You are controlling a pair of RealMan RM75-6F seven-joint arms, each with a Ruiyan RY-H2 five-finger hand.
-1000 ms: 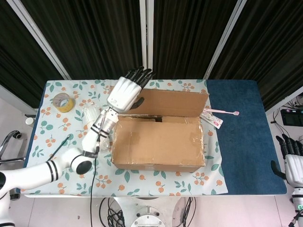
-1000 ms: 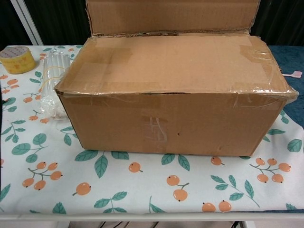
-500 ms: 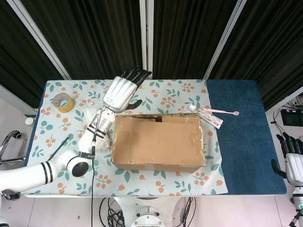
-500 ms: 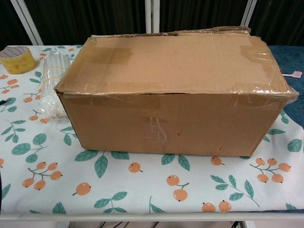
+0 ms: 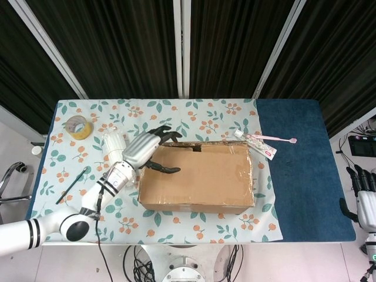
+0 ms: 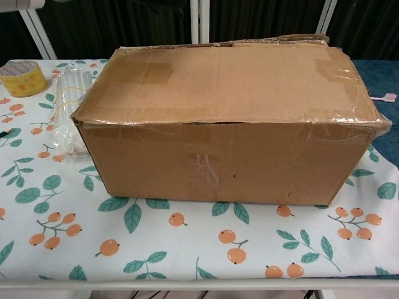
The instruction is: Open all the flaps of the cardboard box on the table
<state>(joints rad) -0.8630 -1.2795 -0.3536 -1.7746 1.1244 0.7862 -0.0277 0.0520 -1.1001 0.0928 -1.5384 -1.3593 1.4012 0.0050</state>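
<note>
**Trainee:** What do I count on the table?

**Operator:** One brown cardboard box [image 5: 197,176], with clear tape on its edges, standing near the middle of the floral-print tablecloth [image 5: 194,226]. In the chest view the same box [image 6: 230,124] fills most of the frame, its top flaps lying flat. At the far left corner I see one roll of yellowish packing tape [image 5: 77,126]; beside the box's left end lies one clear bundle of plastic air-cushion tubes [image 5: 113,144]. Behind the box's right end there is one pink-and-white packet [image 5: 258,143] and one thin pink stick [image 5: 276,138] touching it. One dark pen-like rod [image 5: 71,185] lies on the left part of the cloth. The right part of the table is bare blue surface [image 5: 305,170].

**Trainee:** Any readable writing?

**Operator:** None I can read. The packet's print is too small, and the box shows only tape marks.

**Trainee:** And the hands?

**Operator:** Two. My left hand [image 5: 144,150], white with black fingers [image 5: 161,135], sits at the box's far-left top corner, fingers spread and curved over the edge, thumb out over the lid. Whether they grasp a flap, I cannot tell. My right hand [image 5: 366,202] hangs off the table's right side, fingers straight and empty.
</note>
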